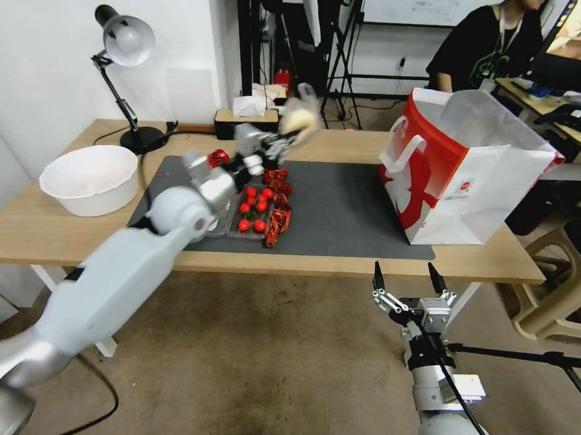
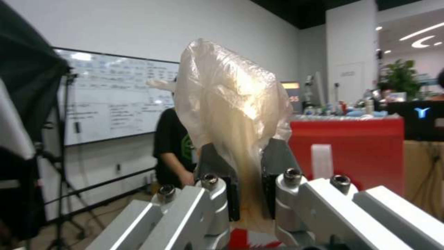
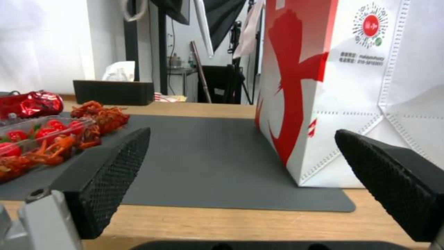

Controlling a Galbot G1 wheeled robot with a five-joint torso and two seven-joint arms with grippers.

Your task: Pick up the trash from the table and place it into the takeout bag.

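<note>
The left hand is pinching a beige lump in clear wrap, seemingly light, soft and slippery, by its gathered neck above the tabletop, left of the takeout bag, while the right hand is waiting spread near the front edge.

so the table is a long light-wood top with white legs. a big dark grey mat covers the middle. on the mat sits a clear tray of cherry tomatoes with red crawfish shells beside it, a dented red can behind, and the takeout bag at the right end. off the mat: a white bowl at left, a desk lamp and a black tissue box along the back edge.
</note>
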